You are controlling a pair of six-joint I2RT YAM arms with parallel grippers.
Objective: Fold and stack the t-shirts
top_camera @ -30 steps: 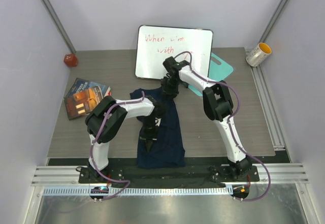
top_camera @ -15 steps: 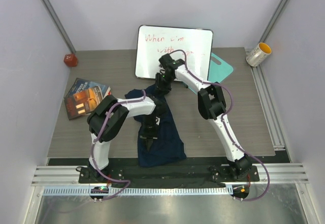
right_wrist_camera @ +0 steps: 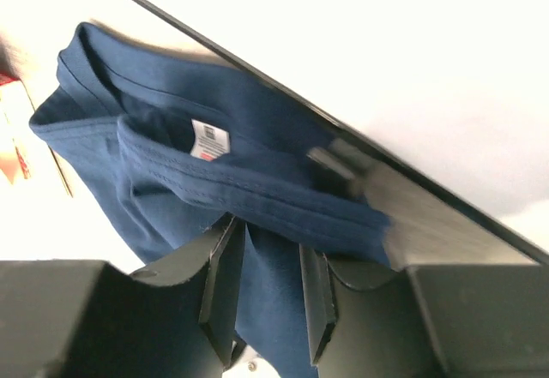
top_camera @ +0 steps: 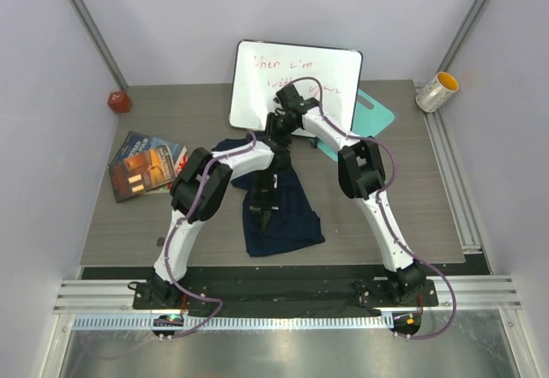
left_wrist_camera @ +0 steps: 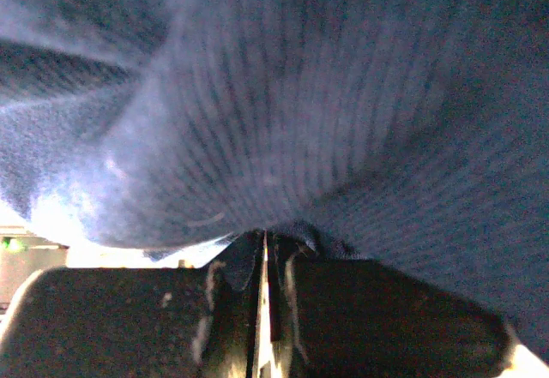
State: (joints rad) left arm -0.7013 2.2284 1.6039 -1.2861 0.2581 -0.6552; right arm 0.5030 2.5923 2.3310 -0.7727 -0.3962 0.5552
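Observation:
One dark navy t-shirt (top_camera: 287, 215) lies crumpled at the table's middle, its collar end toward the whiteboard. My left gripper (top_camera: 262, 215) points down over the shirt's middle; in the left wrist view it (left_wrist_camera: 265, 237) is shut on a pinch of the navy fabric (left_wrist_camera: 283, 104). My right gripper (top_camera: 276, 134) is at the shirt's far end; in the right wrist view it (right_wrist_camera: 266, 241) holds fabric between its fingers just below the collar (right_wrist_camera: 249, 189), whose white label (right_wrist_camera: 208, 141) shows. I see no other shirt.
A whiteboard (top_camera: 296, 74) with red writing lies behind the shirt, and a teal board (top_camera: 376, 112) is at its right. A book (top_camera: 141, 165) lies at the left, a red object (top_camera: 118, 101) at the far left, and a yellow cup (top_camera: 437, 91) at the far right.
My left gripper has moved right and farther from the base, and the shirt has shifted right with it. My right gripper stays at the collar end and has swung slightly.

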